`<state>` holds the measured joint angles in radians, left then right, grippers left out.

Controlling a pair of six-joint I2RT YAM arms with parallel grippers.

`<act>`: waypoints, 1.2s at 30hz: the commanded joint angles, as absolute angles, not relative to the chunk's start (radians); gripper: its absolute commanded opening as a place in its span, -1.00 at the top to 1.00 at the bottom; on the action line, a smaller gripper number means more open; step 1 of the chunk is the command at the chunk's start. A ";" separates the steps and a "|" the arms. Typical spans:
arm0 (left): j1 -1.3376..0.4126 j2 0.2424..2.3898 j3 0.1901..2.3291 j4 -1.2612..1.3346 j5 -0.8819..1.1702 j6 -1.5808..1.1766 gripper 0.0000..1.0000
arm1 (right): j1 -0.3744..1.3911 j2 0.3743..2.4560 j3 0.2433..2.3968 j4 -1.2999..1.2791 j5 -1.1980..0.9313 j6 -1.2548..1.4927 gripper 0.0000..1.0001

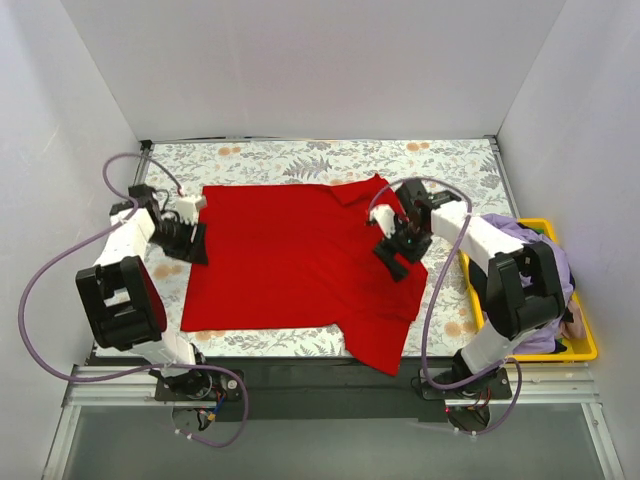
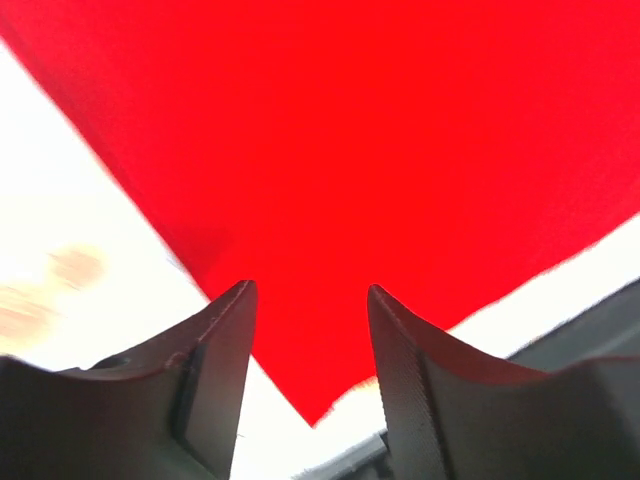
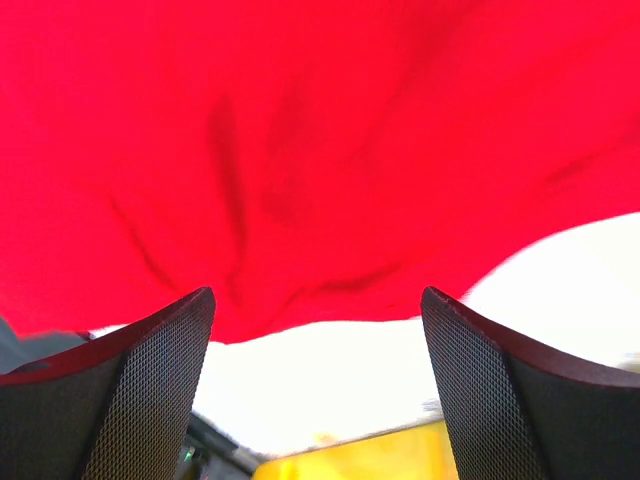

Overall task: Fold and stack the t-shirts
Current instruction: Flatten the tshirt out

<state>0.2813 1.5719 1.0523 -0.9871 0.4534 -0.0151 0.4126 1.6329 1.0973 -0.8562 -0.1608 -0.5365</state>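
- A red t-shirt [image 1: 300,260] lies spread out in the middle of the bench [image 1: 300,160], which has a pale leaf-and-flower pattern.
- One sleeve points toward the far right. The other reaches the near edge of the bench and lies over the dark strip there.
- The left claw [image 1: 192,240] sits at the shirt's left edge, about halfway along it.
- In the left wrist view this claw [image 2: 310,295] is spread open. A red corner of the shirt [image 2: 380,160] points down into the gap between the two dark fingers [image 2: 225,340], and nothing is pinched.
- The right claw [image 1: 394,254] is over the right part of the shirt, close to its right edge and between the two sleeves.
- In the right wrist view that claw [image 3: 315,300] gapes wide. Wrinkled red cloth [image 3: 300,150] fills the upper frame, with its edge running across just above the fingertips, and the fingers [image 3: 150,380] grip nothing.
- From these views I cannot tell whether either claw touches the cloth.
- A lilac t-shirt [image 1: 558,262] lies bunched in a yellow bin [image 1: 585,348] at the right side of the bench, partly hidden behind the right arm.
- A strip of the yellow bin [image 3: 350,460] also shows at the bottom of the right wrist view.
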 commanded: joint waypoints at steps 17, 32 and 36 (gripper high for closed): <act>-0.181 1.949 1.549 -0.164 0.787 -0.261 0.03 | 0.163 2.351 2.321 -0.754 -0.362 -0.542 -0.37; -0.437 2.348 1.812 0.024 0.618 -0.112 0.10 | 0.163 2.390 2.177 -0.540 -0.457 -0.523 -0.25; -0.456 2.358 1.799 0.035 0.621 -0.103 0.14 | 0.164 2.385 2.148 -0.541 -0.476 -0.529 -0.27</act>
<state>-0.4446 2.3882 1.7683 -0.0208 0.6296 -0.1349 0.1638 2.3890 2.1612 -0.5724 -0.4362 -0.5266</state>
